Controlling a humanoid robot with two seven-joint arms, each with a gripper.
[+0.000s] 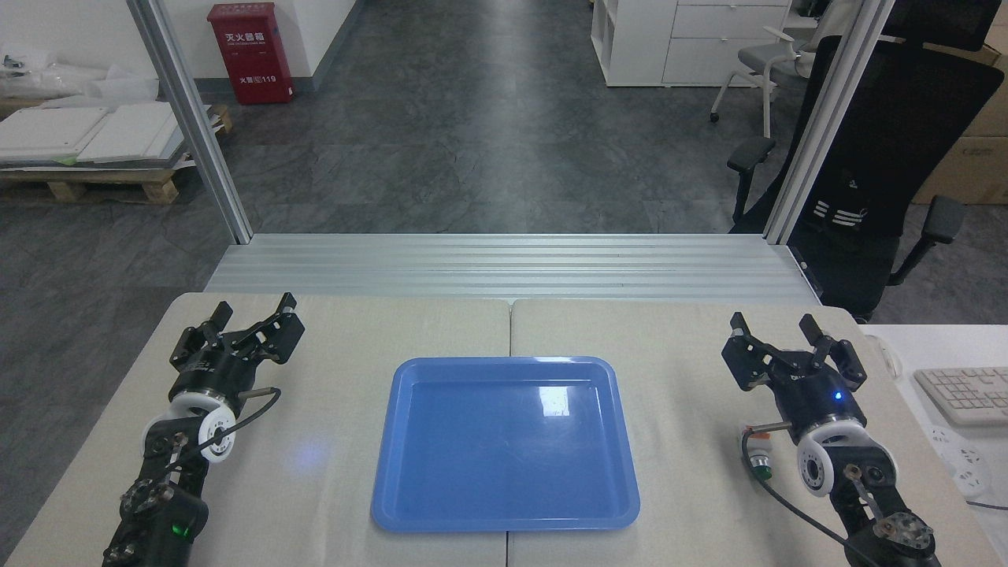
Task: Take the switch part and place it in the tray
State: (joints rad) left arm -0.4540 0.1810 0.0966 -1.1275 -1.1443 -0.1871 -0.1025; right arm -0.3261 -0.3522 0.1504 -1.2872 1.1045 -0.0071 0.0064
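- Our left gripper (246,321) — fingers spread wide, holding nothing, resting over the table (339,331) well left of the tray (504,516)
- Our right gripper (776,335) — fingers likewise wide apart, empty, well right of the tray
- Switch part (757,460) — lying on the table just beside our right wrist, nearer us than the gripper, green cap toward us, partly hidden by the cable
- Tray — blue, between our arms, nothing in it
- Step in hand, as we judge it — pickup not yet begun; next our right gripper must draw back and descend over the small part, closing narrowly on its body
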